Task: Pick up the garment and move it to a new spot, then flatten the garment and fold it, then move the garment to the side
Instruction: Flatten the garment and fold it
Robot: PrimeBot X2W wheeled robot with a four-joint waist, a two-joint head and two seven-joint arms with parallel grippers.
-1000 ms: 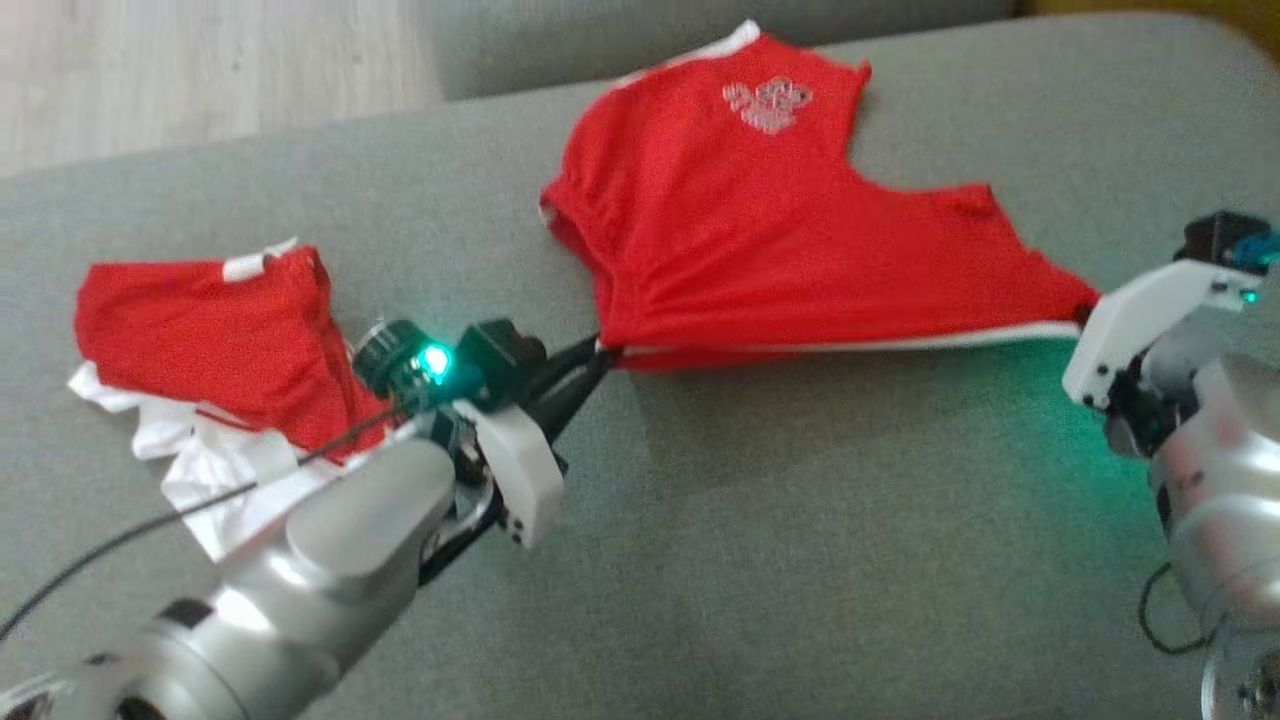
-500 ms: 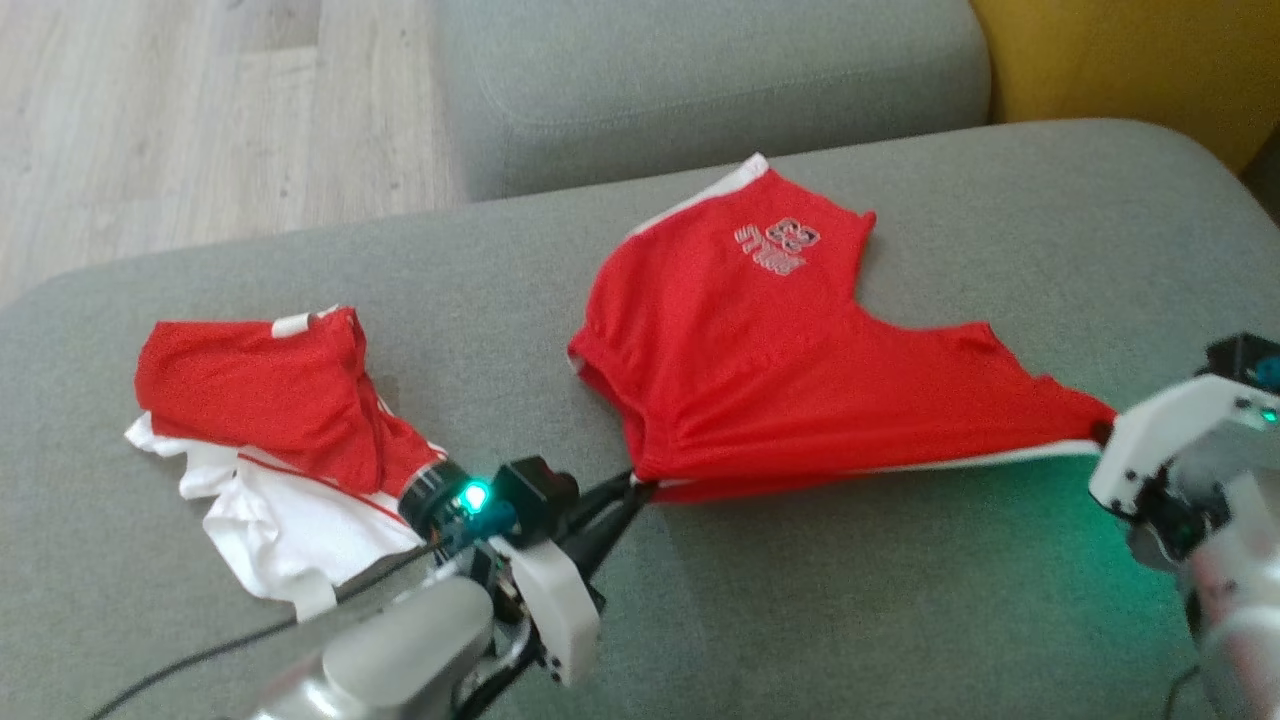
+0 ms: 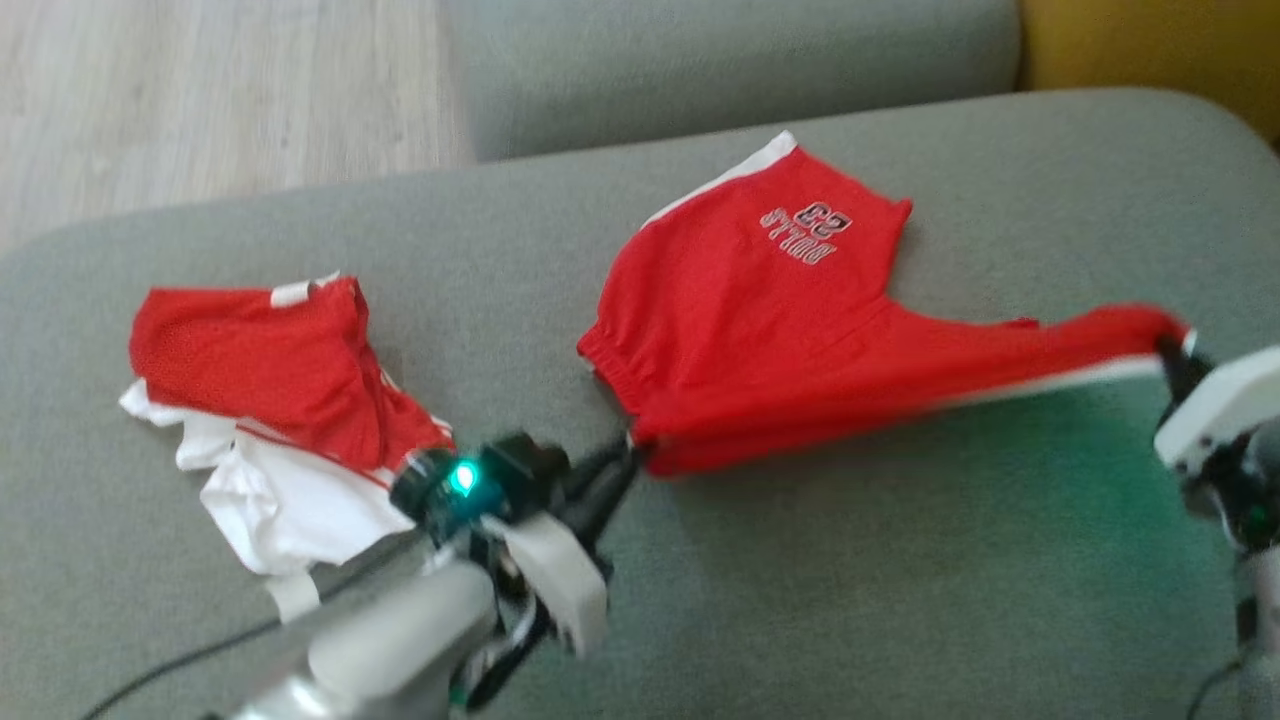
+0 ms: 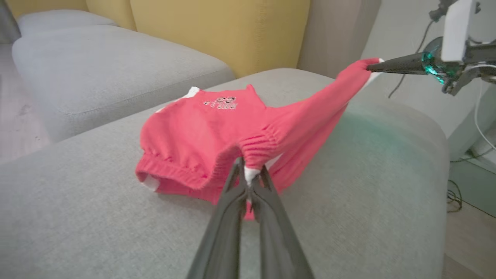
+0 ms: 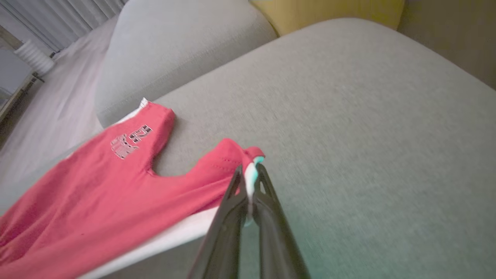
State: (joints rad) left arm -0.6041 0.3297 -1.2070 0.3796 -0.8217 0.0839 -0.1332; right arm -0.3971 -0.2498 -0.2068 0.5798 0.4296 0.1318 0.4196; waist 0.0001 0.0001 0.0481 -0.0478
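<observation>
Where the red shorts lie on the grey sofa seat, their printed leg rests flat at the far side, while the near edge is stretched between the two arms. The left gripper is pressed together on the ribbed waistband corner, low by the cushion. The right gripper pinches the opposite corner, lifted clear of the seat. A crumpled pile of red and white clothes sits well apart on the left.

The right hand is blurred and partly cut off.
</observation>
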